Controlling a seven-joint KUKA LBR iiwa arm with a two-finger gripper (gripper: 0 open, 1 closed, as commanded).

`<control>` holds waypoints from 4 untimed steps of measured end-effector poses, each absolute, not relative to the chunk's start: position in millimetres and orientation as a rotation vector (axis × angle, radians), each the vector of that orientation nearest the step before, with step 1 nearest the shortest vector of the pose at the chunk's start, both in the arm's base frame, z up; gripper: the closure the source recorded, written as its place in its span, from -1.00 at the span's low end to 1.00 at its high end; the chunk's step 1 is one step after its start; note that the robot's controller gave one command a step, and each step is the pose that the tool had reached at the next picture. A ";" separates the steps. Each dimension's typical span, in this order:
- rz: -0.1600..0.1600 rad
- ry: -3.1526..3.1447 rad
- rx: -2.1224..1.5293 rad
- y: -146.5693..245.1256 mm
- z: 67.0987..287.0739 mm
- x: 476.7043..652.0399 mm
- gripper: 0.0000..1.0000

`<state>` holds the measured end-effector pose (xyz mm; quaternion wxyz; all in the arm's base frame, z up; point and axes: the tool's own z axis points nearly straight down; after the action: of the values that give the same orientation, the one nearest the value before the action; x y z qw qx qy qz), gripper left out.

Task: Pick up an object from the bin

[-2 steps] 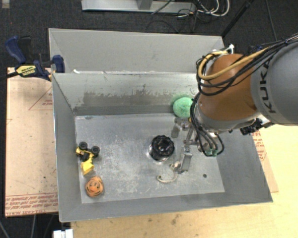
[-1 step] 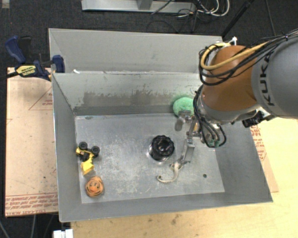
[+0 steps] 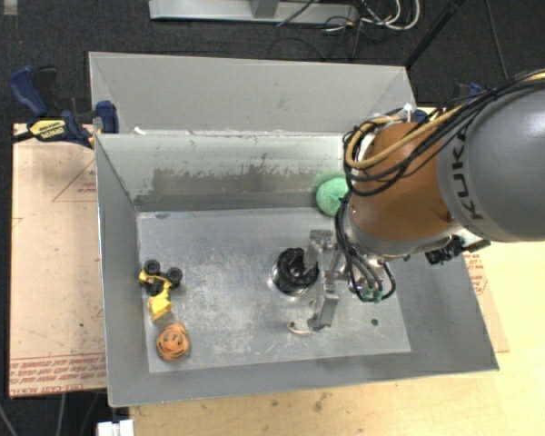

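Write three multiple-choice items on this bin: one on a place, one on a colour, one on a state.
1. The orange thing lies in the bin's:
A. lower left corner in the view
B. upper right corner
C. middle

2. The ball by the back wall is:
A. red
B. green
C. blue

3. The black thing is:
A. outside the bin
B. on top of the orange thing
C. on the bin floor beside the gripper

Key:
1 A, it sits at the lower left, just below the yellow toy.
2 B, it shows green next to the arm.
3 C, it rests on the floor just left of the gripper.
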<state>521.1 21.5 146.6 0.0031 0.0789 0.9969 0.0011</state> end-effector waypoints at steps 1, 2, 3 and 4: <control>0.002 3.133 0.295 27.2 125.5 515.8 -1.00; 0.002 3.094 0.541 29.4 99.5 539.1 1.00; 0.002 3.094 0.542 29.3 99.5 539.1 1.00; 0.000 3.116 0.449 15.7 136.6 539.6 1.00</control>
<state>539.6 15.7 136.6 -0.0032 0.1426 0.9898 0.0000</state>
